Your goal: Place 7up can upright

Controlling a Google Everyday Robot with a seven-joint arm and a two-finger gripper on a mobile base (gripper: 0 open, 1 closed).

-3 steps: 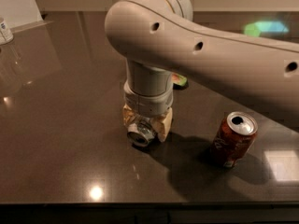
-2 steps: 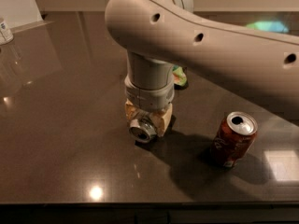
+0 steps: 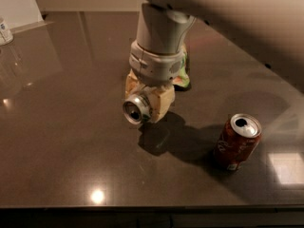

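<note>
My gripper (image 3: 145, 101) hangs from the big white arm over the middle of the dark table (image 3: 61, 141). Its cream fingers (image 3: 161, 103) are shut on the 7up can (image 3: 137, 109). The can is silver and lies on its side in the grip, its open top facing the camera. It is held a little above the table, with its shadow on the surface below and to the right. Most of the can's body is hidden between the fingers.
A red-brown soda can (image 3: 237, 141) stands upright at the front right. A green snack bag (image 3: 183, 77) lies behind the gripper, mostly hidden. A white container (image 3: 4, 31) stands at the far left edge. The table's front edge runs along the bottom.
The arm has risen and shifted slightly, lifting the 7up can off the table. The can stays on its side in the fingers. The red-brown can has not moved.
</note>
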